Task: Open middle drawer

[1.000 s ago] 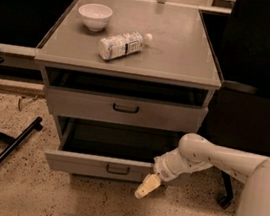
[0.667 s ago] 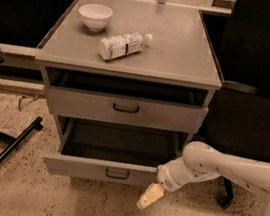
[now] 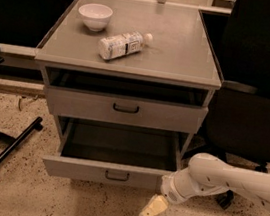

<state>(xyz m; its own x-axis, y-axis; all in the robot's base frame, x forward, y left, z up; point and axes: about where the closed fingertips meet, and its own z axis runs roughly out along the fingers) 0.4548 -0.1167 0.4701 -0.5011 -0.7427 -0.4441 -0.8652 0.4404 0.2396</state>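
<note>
The middle drawer (image 3: pixel 80 169) is a grey metal drawer with a small dark loop handle (image 3: pixel 117 176). It stands pulled well out of the grey cabinet, and its dark inside looks empty. My gripper (image 3: pixel 153 209) has cream tips. It hangs low over the floor, just below the drawer front's right end, away from the handle. My white arm (image 3: pixel 225 181) comes in from the right.
The drawer above (image 3: pixel 75 102) has a dark handle and stands slightly out. A white bowl (image 3: pixel 95 15) and a lying plastic bottle (image 3: pixel 121 45) sit on the cabinet top (image 3: pixel 184 46). A black chair (image 3: pixel 255 113) is at the right. A dark bar (image 3: pixel 12 147) lies on the floor at the left.
The middle drawer has slid a little further out. My gripper has moved down and to the right, away from the drawer front.
</note>
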